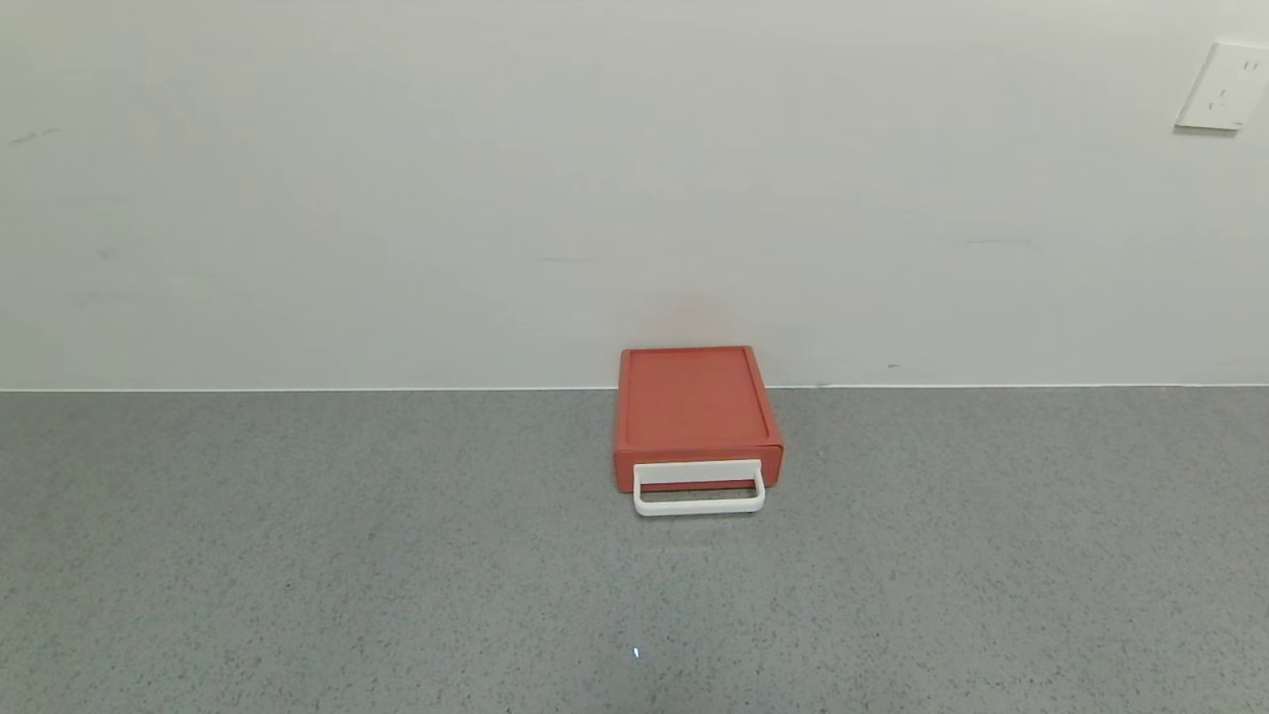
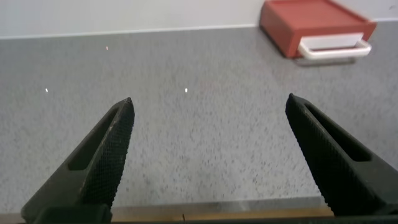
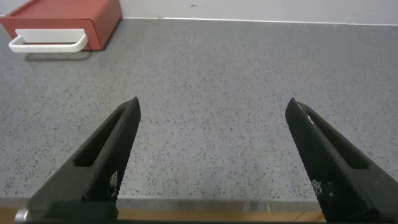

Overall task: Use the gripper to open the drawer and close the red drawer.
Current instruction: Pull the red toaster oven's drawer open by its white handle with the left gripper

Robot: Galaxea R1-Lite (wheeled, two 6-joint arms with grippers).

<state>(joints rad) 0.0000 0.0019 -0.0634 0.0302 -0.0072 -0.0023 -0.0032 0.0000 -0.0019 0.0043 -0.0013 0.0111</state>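
Observation:
The red drawer (image 1: 694, 412) is a flat orange-red box against the wall at the back middle of the grey counter. Its tray is pushed in and its white loop handle (image 1: 699, 491) faces me. It also shows in the left wrist view (image 2: 311, 25) and in the right wrist view (image 3: 62, 18). My left gripper (image 2: 208, 102) is open and empty, over the counter's front edge, well short of the drawer. My right gripper (image 3: 212, 102) is open and empty, also at the front edge. Neither gripper shows in the head view.
The grey speckled counter (image 1: 297, 555) runs to a white wall (image 1: 397, 198). A white wall socket (image 1: 1224, 87) sits at the upper right. The counter's front edge (image 3: 205, 208) lies just below both grippers.

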